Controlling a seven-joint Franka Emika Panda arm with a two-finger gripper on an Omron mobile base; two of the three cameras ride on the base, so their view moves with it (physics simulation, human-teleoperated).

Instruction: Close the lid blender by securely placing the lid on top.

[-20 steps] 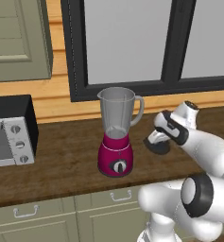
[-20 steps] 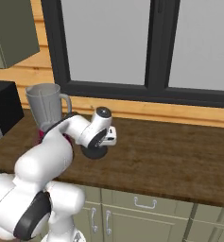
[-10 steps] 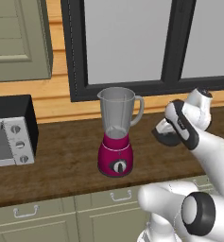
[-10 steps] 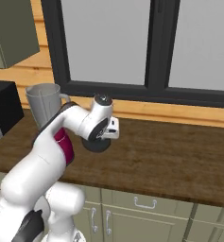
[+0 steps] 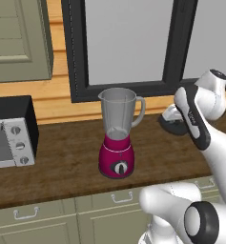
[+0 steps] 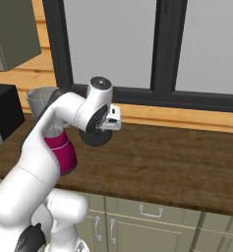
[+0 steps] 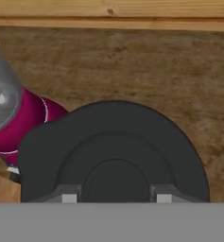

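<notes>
1. Two jobs left, by the look of it: carry across, then seat. At far left of the counter [image 5: 62, 167], black-and-silver toaster oven [image 5: 9, 131], well apart from the work.
2. Left of centre, blender [image 5: 117, 136] upright on its magenta base, clear jar open-mouthed and uncovered, handle toward the lid and spout toward the toaster oven.
3. Right of the blender, lid [image 5: 170, 125] raised off the wood, level with the jar's lower half, pinched at its raised centre by the gripper [image 7: 116, 196], fingers pressed together on it. Same black disc [image 6: 96, 139] seen in the right base view, held just below the hand; in the hand view, lid [image 7: 113, 151] with the magenta base off to one side.
4. Judged as pickup done; placing not yet done. Lid well below the jar's rim, so a lift above the mouth before moving left seems called for.
5. Open air above the jar and bare counter between lid and blender; jar handle on the near approach side and the window frame close behind as the edges to mind. Rim contact on one side a likely cause of a tilted, unseated lid.
</notes>
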